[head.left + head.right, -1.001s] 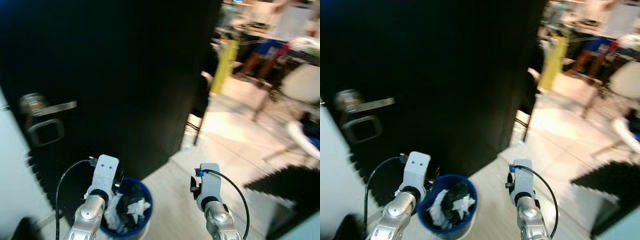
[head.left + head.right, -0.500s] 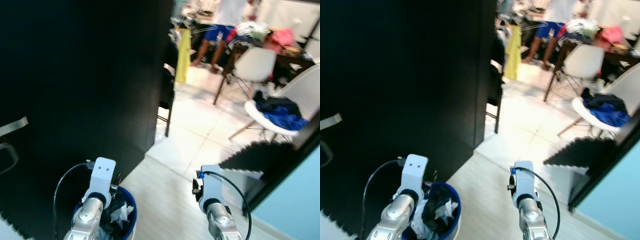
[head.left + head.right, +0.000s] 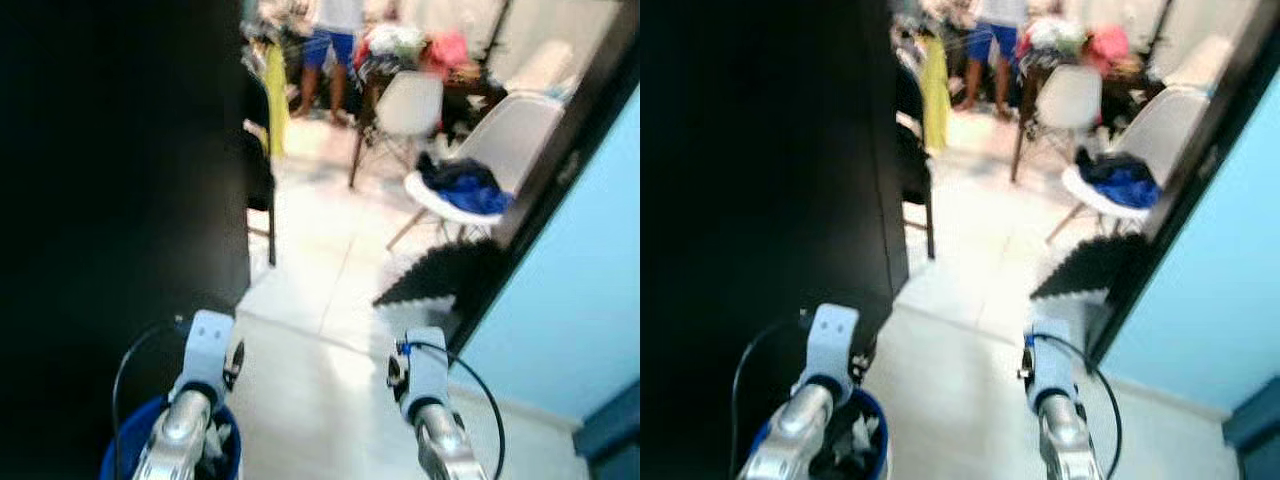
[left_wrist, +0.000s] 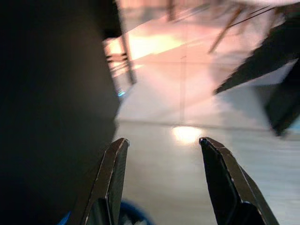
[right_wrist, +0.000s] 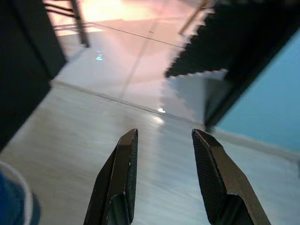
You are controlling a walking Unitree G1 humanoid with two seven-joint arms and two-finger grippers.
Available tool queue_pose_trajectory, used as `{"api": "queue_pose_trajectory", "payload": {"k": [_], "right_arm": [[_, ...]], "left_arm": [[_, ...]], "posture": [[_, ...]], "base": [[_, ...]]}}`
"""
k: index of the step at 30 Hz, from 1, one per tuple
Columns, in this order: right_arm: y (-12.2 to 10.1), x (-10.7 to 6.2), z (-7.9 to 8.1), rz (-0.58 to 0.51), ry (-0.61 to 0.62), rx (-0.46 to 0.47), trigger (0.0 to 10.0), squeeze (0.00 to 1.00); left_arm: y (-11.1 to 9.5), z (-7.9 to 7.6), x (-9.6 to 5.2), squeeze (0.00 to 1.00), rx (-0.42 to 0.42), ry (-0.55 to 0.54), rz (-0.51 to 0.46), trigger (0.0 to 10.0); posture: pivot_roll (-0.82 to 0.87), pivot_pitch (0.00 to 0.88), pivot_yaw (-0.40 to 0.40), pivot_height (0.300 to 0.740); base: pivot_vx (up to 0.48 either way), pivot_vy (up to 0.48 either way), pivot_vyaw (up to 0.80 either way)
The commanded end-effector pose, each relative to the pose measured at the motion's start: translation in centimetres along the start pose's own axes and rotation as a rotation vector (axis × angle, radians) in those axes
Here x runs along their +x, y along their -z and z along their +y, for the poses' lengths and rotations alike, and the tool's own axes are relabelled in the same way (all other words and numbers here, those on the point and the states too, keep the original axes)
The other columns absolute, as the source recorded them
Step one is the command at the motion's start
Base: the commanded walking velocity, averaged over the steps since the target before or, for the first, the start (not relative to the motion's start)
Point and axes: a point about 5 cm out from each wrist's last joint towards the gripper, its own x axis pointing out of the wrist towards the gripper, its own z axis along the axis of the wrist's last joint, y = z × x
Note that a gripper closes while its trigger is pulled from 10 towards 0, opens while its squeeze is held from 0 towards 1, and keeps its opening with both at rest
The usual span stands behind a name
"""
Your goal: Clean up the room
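I stand in a doorway with both arms held forward and low, at the bottom of the head frames. My left gripper (image 4: 161,180) and right gripper (image 5: 164,178) each have their jaws spread apart with nothing between them, which I judge suits walking: hands free and ready, out of the way of the black door (image 3: 120,180) that covers the left half of the frame.

A blue bin (image 3: 125,462) sits at the bottom left, on the floor just under my left arm, with pale crumpled rubbish (image 3: 862,432) and something dark inside. In the left wrist view its rim shows just below the jaws, so it lies close beneath and slightly behind the fingertips, not between them. The right gripper is well apart from it, over bare pale floor (image 3: 320,400).

Ahead, in the upper middle of the frame, is a cluttered room: a white chair (image 3: 490,160) with blue cloth (image 3: 465,185) heaped on its seat, another chair behind, and a person (image 3: 325,50) standing. A dark mat (image 3: 430,275) lies by the blue wall (image 3: 570,280) on the right. The view is blurred, so finer detail is unclear.
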Motion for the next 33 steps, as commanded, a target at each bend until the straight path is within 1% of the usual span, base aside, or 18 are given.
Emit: {"api": "queue_pose_trajectory", "payload": {"k": [1,6,9,16,25,27,33], "right_arm": [[-0.1,0.0,-0.4,0.002,0.021,0.006,10.0,0.00],[-0.5,0.1,-0.6,-0.008,0.025,0.004,10.0,0.00],[-0.7,0.2,-0.6,-0.013,0.026,0.003,10.0,0.00],[-1.0,0.3,-0.9,-0.021,0.029,-0.005,10.0,0.00],[-1.1,0.1,-1.3,-0.028,0.034,-0.018,10.0,0.00],[-1.3,0.1,-1.6,-0.034,0.045,-0.020,10.0,0.00],[-1.3,0.1,-1.7,-0.036,0.050,-0.021,10.0,0.00]], "left_arm": [[-0.1,-0.3,0.1,0.00,-0.013,0.015,-0.006,10.0],[0.1,-0.1,0.1,0.00,0.020,0.011,0.012,10.0],[0.1,-0.1,0.2,0.00,0.018,0.009,0.010,10.0],[-0.3,0.1,0.2,0.00,-0.015,0.001,-0.011,10.0],[0.0,-0.1,0.0,0.00,-0.005,0.002,-0.008,10.0],[-0.1,-0.2,0.1,0.00,-0.011,0.005,-0.015,10.0],[-0.3,-0.1,0.3,0.00,-0.021,-0.003,-0.018,10.0]], "posture": [[0.05,0.000,-0.051,0.740],[0.04,0.000,-0.049,0.740],[0.04,0.000,-0.051,0.740],[0.04,0.000,-0.055,0.740],[0.02,0.000,-0.049,0.740],[0.02,0.000,-0.044,0.740],[0.02,0.000,-0.042,0.740]], "base": [[0.000,0.000,-0.80],[0.000,0.000,-0.80],[0.000,0.000,-0.80],[0.000,0.000,-0.80],[0.000,0.000,-0.80],[0.000,0.000,-0.80],[0.000,0.000,-0.80]]}}
